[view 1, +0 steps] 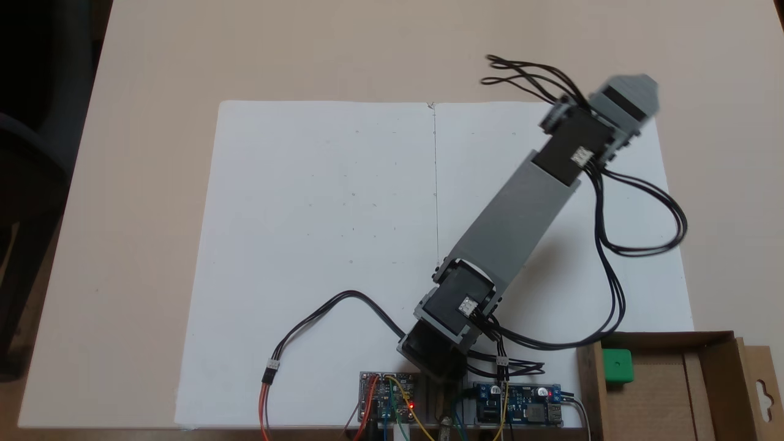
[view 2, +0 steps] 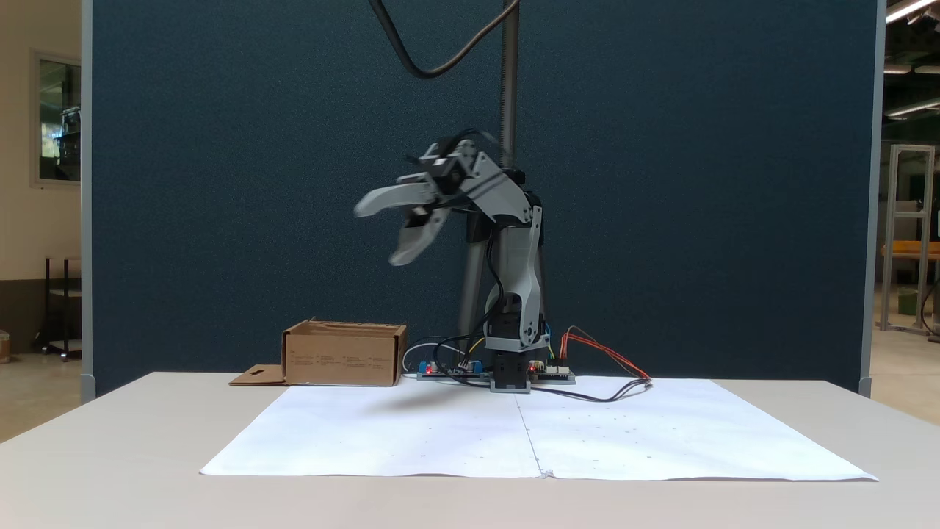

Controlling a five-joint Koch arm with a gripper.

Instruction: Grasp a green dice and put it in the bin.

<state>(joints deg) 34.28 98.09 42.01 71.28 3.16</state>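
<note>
The green dice (view 1: 617, 365) lies inside the bin (view 1: 667, 336), in its far-left corner as a fixed view from above shows it. The bin (view 2: 344, 356) is a brown cardboard box with a flap, standing left of the arm's base when seen from the front. My gripper (view 2: 378, 234) hangs high in the air, part open, its jaws apart with nothing between them. It points left and slightly down, well above the bin's height. From above, my gripper (view 1: 640, 92) is blurred, over the far right corner of the white paper and far from the bin.
A white paper sheet (view 1: 324, 245) covers the middle of the beige table (view 1: 141, 153). Circuit boards (view 1: 392, 395) and loose black cables (view 1: 643, 245) sit around the arm's base. A dark blue partition (view 2: 698, 184) and a metal pole (view 2: 508, 73) stand behind the arm.
</note>
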